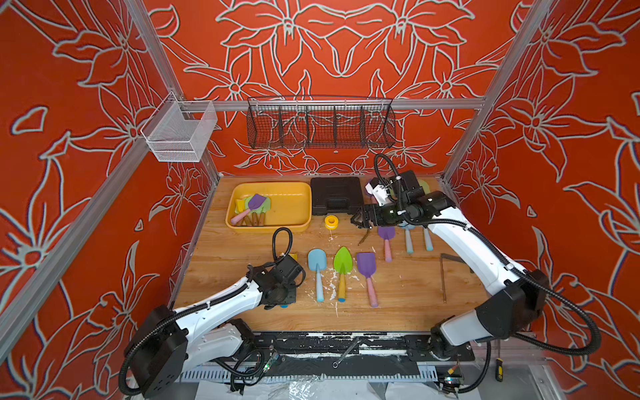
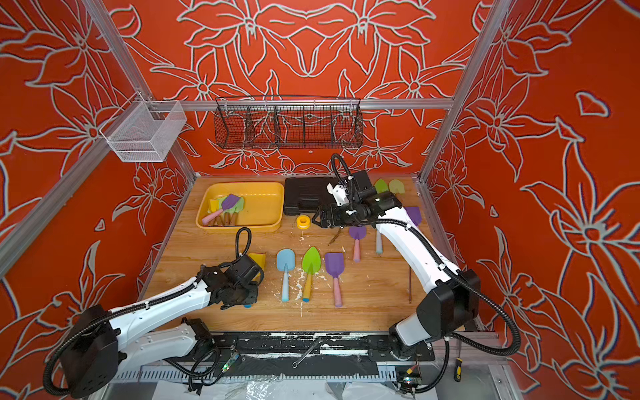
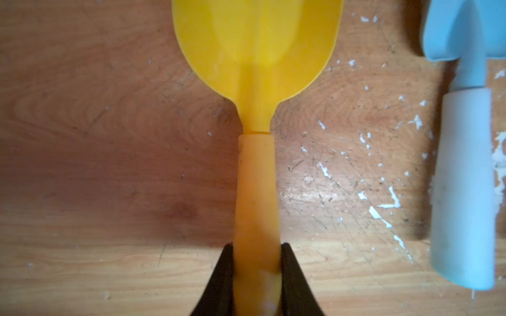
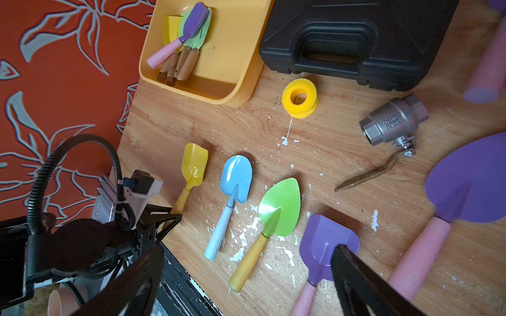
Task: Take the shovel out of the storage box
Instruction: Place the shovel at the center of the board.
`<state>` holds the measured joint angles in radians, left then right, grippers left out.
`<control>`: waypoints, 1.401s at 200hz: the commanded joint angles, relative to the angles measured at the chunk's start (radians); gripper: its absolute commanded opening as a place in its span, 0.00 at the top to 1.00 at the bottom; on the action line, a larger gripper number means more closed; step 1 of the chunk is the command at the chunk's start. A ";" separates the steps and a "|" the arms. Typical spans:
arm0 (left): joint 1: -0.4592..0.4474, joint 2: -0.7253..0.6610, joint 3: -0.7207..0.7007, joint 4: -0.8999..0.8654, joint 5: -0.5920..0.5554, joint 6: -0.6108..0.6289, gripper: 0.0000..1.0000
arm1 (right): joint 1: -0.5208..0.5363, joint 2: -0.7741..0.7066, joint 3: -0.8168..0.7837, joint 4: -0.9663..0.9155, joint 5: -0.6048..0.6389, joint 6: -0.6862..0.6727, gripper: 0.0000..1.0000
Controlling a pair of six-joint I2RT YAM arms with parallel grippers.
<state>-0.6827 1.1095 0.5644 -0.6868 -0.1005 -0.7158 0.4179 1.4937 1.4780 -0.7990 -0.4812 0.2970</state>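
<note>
left wrist, grip: the left gripper [image 3: 256, 253] is clamped on the yellow shovel [image 3: 257, 54], with both jaws pressing the handle near its end, in the lower middle of the frame.
left wrist, why: you hold it far from the blade, likely so the blade comes down flat beside the blue shovel [image 3: 465, 164] at the right edge. you cannot tell whether it rests on the table [image 3: 109, 164] or hovers just over it.
top views, storage box: the storage box [image 1: 294, 207] sits at the upper left of the table, well apart from the shovel you hold. a purple shovel [image 1: 255, 202] tops a small pile at its left end, so the box is not yet emptied.
top views, right gripper: the right gripper [image 1: 357, 221] hangs empty with its jaws apart, just right of the tape spool [image 1: 331, 221] and at the lower right corner of the black tool case [image 1: 334, 195].
right wrist, row: the blue one, a green shovel [image 4: 279, 208] and a purple scoop [image 4: 317, 238] lie side by side, handles one way. yours extends that row at the left.
right wrist, in the way: the case, the spool and a metal valve [image 4: 391, 123] lie between your right arm and the box. the left arm's way to the box looks open.
</note>
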 commanded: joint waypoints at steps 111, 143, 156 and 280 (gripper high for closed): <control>-0.017 0.246 0.077 0.062 -0.016 0.006 0.77 | -0.007 -0.004 -0.005 -0.007 -0.020 -0.016 0.03; -0.020 0.231 0.065 0.048 -0.015 -0.018 0.61 | -0.010 -0.005 -0.012 -0.006 -0.019 -0.017 0.03; -0.020 0.222 0.061 0.034 -0.027 -0.037 0.45 | -0.011 -0.004 -0.013 -0.004 -0.020 -0.016 0.03; -0.001 -0.059 0.345 -0.330 -0.195 -0.149 0.14 | -0.019 -0.010 -0.022 0.002 -0.016 -0.008 0.03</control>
<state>-0.6991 1.0931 0.8158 -0.8902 -0.1989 -0.8444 0.4053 1.4937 1.4704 -0.7956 -0.5022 0.2955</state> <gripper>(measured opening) 0.838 0.974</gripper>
